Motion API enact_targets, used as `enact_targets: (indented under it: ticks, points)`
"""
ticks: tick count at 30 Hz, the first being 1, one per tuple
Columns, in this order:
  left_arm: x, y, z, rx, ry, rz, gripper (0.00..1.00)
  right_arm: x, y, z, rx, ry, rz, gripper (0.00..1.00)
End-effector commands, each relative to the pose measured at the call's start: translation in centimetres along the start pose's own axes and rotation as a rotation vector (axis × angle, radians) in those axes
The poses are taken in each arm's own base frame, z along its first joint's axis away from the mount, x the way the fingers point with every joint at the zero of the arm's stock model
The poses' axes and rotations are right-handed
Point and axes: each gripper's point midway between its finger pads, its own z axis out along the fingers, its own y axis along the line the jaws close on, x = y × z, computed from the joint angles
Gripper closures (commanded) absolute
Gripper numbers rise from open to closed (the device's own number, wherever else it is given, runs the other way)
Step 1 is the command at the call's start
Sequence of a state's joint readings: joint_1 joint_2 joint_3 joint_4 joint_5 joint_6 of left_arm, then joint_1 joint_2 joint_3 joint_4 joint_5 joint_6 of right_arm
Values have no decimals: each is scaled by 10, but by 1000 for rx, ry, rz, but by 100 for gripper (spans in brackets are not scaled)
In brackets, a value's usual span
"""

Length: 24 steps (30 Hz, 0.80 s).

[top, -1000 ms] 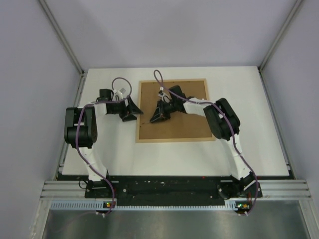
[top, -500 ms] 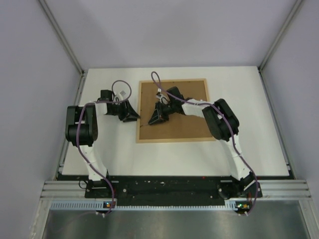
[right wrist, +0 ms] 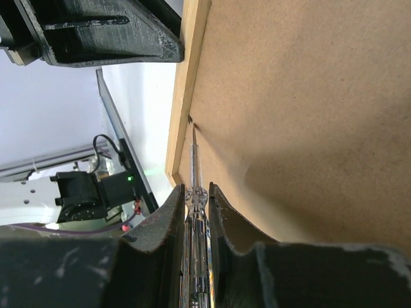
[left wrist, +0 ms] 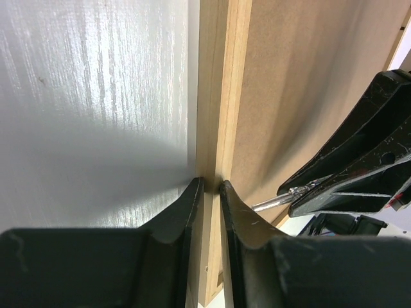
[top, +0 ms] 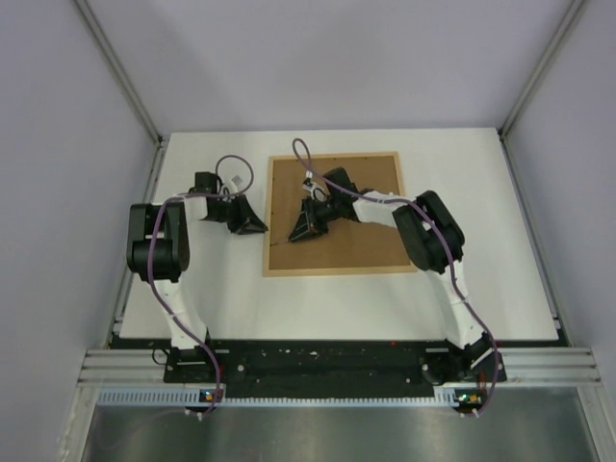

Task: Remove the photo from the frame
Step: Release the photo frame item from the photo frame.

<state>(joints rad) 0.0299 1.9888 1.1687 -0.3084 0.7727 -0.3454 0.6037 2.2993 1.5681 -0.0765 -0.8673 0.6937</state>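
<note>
The frame [top: 269, 217] lies face down on the white table, its plain brown backing board [top: 356, 217] facing up. The photo is hidden beneath that board. My left gripper [top: 260, 227] is at the frame's left rail; in the left wrist view the gripper [left wrist: 210, 183] is shut on the light-wood rail [left wrist: 212, 96]. My right gripper [top: 300, 234] hovers over the board's left part, shut on a clear-handled screwdriver [right wrist: 196, 173]. The screwdriver's tip rests at the seam between board [right wrist: 308, 96] and rail [right wrist: 189, 70].
The white table [top: 481, 289] is walled by grey panels with aluminium posts at the back corners. A black rail [top: 318, 361] carrying both arm bases runs along the near edge. The two grippers sit close together at the frame's left side.
My left gripper has closed on the frame's left rail. The right gripper, still holding the screwdriver, has shifted slightly left toward that rail.
</note>
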Motion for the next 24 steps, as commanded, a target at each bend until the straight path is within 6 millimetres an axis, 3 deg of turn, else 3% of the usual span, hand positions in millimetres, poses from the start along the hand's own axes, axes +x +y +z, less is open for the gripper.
enact_targets:
  ticks: [1, 24]
  points:
    - [-2, 18, 6, -83, -2, 15, 82, -5, 21, -15, -19, -25, -62, 100]
    - [4, 15, 9, -81, 17, 20, 95, -18, 13, 4, -15, -47, -48, 100]
